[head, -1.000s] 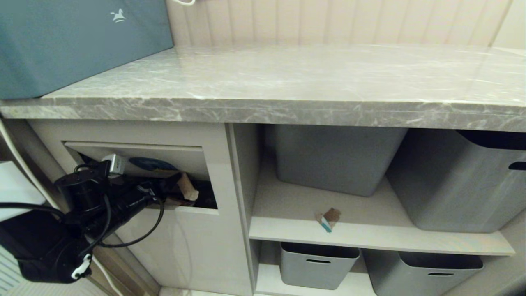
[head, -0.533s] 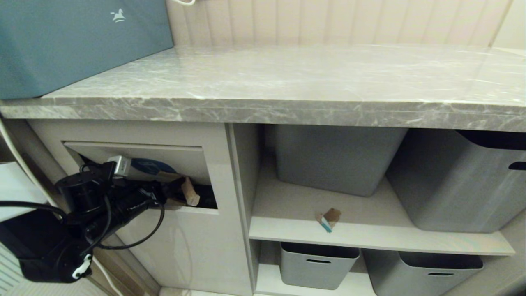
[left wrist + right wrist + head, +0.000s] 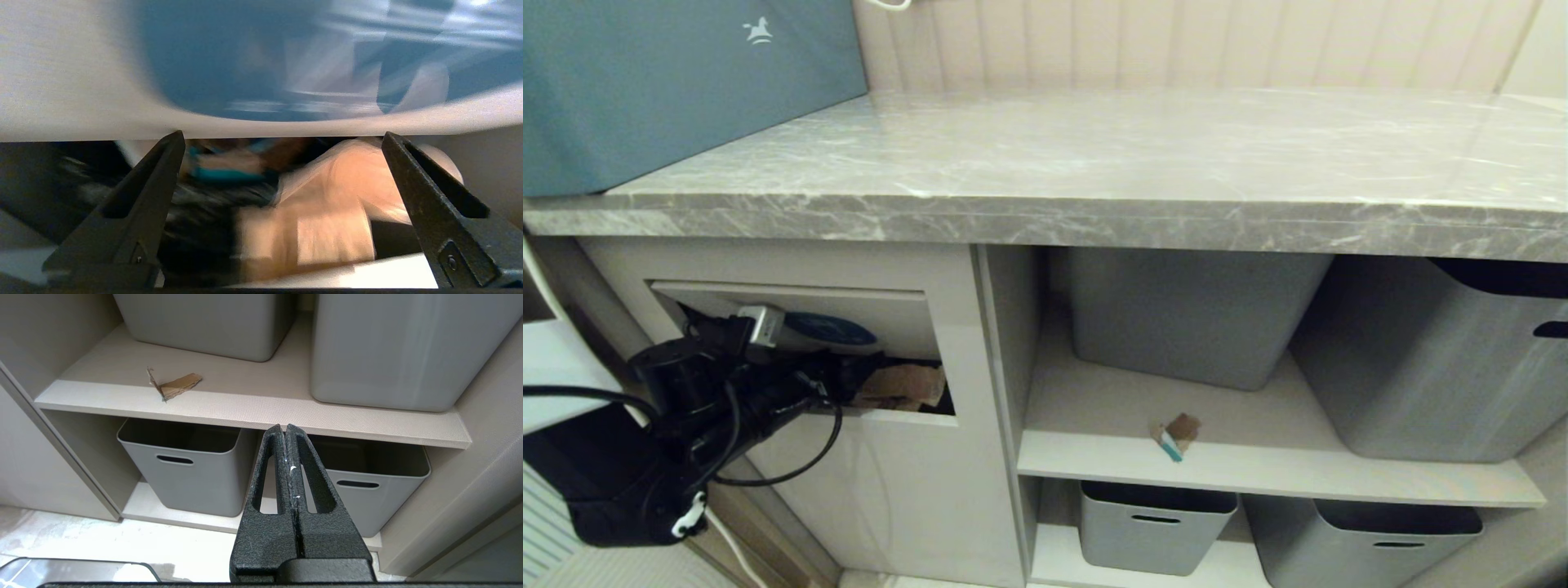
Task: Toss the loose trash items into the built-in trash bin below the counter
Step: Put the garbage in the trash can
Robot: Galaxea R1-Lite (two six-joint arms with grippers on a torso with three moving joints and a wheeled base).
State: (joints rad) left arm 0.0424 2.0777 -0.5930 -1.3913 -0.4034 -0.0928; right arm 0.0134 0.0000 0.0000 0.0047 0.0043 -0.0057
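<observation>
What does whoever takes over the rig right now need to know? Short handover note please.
Left gripper: open, at the pushed-in flap of the built-in trash bin, holding nothing.
Right gripper: shut, empty, parked low in front of the shelves.
Cardboard scrap: lying in the bin's opening past the left fingers, not visibly dropped all the way in.
Small teal-edged scrap: on the middle shelf, in front of the grey tubs.
Counter: no scraps on it.
Left to do: clear the left arm from the flap, bin the shelf scrap.
</observation>
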